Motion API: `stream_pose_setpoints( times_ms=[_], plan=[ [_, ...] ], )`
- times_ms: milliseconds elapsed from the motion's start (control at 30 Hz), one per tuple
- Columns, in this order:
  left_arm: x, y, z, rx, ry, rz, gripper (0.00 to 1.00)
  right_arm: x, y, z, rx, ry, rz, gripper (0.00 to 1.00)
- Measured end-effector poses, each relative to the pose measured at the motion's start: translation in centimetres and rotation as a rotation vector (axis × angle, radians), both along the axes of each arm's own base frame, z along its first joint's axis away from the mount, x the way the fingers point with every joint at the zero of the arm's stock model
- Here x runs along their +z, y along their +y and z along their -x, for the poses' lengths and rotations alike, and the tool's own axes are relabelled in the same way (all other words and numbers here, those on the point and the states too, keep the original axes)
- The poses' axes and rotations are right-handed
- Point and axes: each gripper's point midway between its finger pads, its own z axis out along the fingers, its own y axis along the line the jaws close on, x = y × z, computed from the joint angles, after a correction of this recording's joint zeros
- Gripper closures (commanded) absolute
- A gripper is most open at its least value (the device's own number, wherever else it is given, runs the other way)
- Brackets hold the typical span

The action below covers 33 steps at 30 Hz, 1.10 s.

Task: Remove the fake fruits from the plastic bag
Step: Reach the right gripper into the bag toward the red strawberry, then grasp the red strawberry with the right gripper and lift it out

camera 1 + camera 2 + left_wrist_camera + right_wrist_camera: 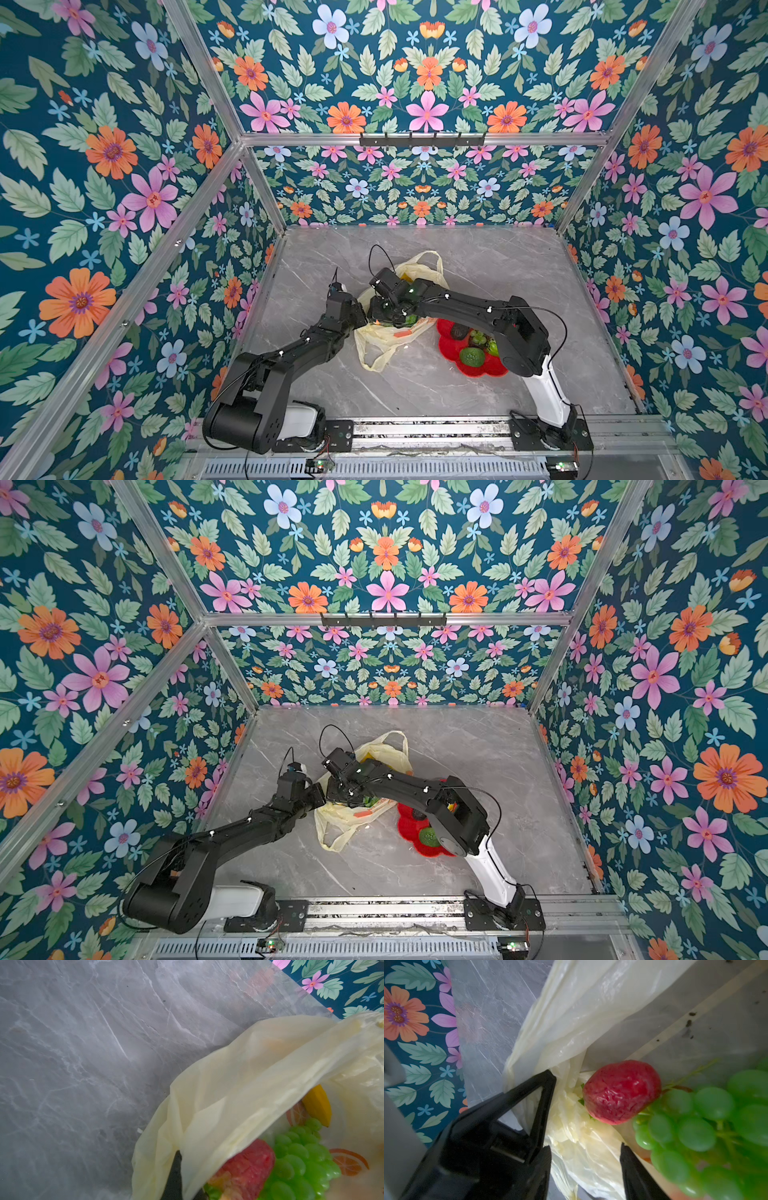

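Observation:
The cream-yellow plastic bag (382, 340) lies crumpled mid-table, its mouth held up. My left gripper (362, 321) is shut on the bag's rim; one black finger (175, 1176) shows against the film in the left wrist view. Inside lie a red strawberry (620, 1093), a green grape bunch (706, 1126) and a yellow banana (318, 1105). My right gripper (585, 1159) reaches into the mouth, open, its fingers apart over crinkled film just short of the strawberry. The left gripper's pinching tip (548, 1078) shows beside it. In both top views the right wrist hides part of the bag's contents.
A red flower-shaped plate (490, 370) sits right of the bag under the right arm, holding a dark avocado (459, 331), a bumpy green fruit (472, 356) and other green pieces. Floral walls close in three sides. A metal rail (415, 428) runs along the front.

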Motion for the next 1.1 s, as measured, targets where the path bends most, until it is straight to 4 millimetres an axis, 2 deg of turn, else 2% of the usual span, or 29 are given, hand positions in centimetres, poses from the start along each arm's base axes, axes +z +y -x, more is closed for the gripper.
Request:
stream_pose_setpoints(
  times_ms=[133,233,600,1100],
  plan=[
    [0.3,-0.2,0.1,-0.007,-0.006,0.014,1.0,-1.0,-0.4,-0.4,-0.038,0.025,0.007,0.44],
    [0.3,-0.2,0.3,-0.01,-0.006,0.021,1.0,-1.8,-0.4,-0.9,-0.064,0.041,0.009,0.38],
    [1.0,-0.5,0.3,-0.012,-0.018,0.052,1.0,-3.4,0.2,-2.5,-0.1,0.076,0.013,0.31],
    [1.2,-0.6,0.6,-0.019,-0.024,0.06,1.0,-4.9,0.0,-4.4,-0.106,0.05,0.081,0.37]
  ],
)
